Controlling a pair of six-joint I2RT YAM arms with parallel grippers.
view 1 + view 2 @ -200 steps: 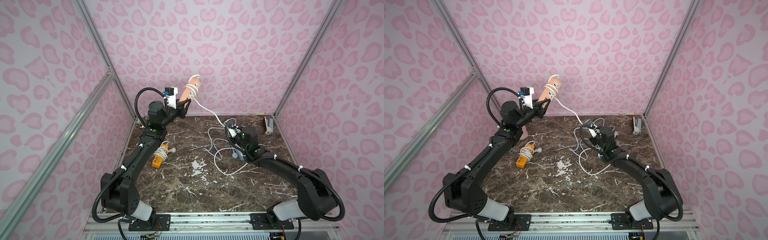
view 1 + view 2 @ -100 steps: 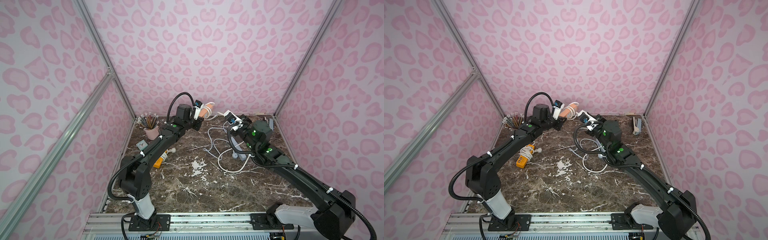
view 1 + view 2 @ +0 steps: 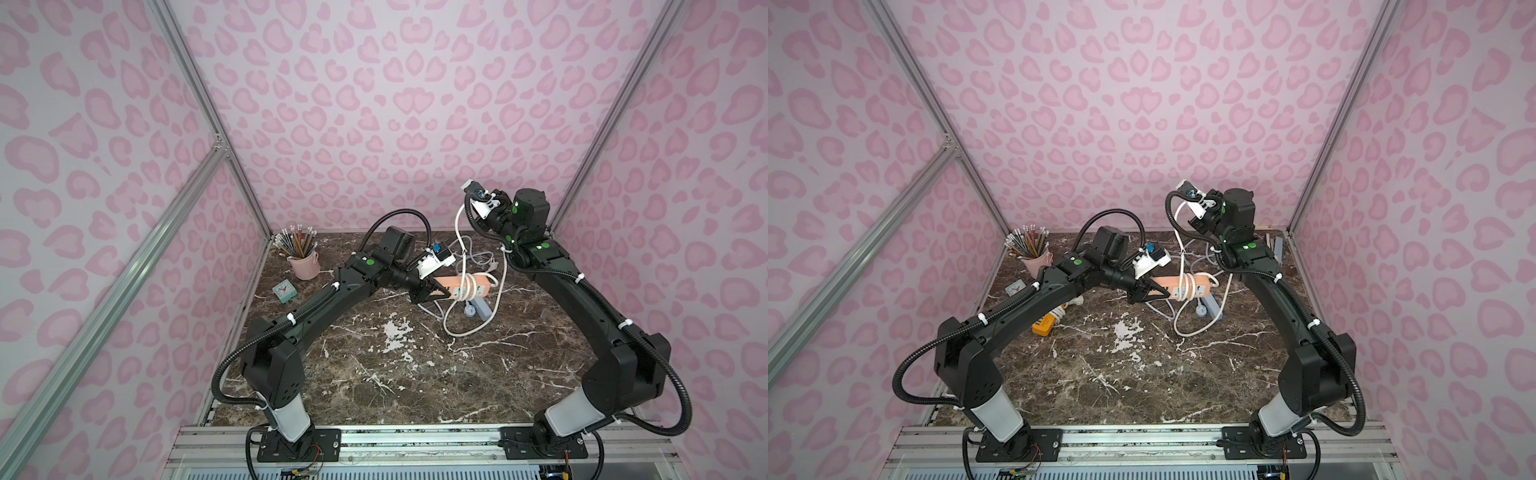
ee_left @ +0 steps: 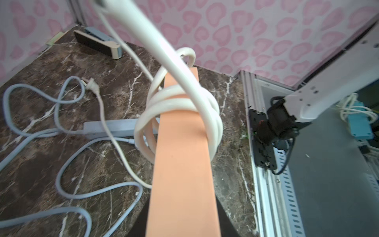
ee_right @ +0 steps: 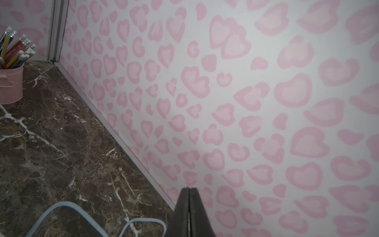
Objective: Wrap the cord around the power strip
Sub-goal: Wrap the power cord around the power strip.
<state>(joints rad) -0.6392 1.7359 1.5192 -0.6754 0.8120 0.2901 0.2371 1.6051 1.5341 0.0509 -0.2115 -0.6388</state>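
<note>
Top views: left gripper (image 3: 436, 291) clamps the orange power strip (image 3: 449, 283), its cord (image 3: 457, 232) coiled round it. Right gripper (image 3: 474, 219) pinches the cord above the strip. Grey strip (image 3: 482, 309) lies beneath; bare table (image 3: 395, 374) in front.

Both top views high at front, looking down, sharing the whole bench (image 3: 374, 374), left wrist close along the power strip (image 4: 180, 164), right wrist near, facing the back wall (image 5: 246, 102)

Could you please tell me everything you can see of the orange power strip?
The orange power strip is a long, flat bar that looks like smooth plastic. The left claw grips it at one end and holds it roughly level above the marble table. The white cord is coiled several times around its middle. From there the cord rises toward the right claw.
</note>
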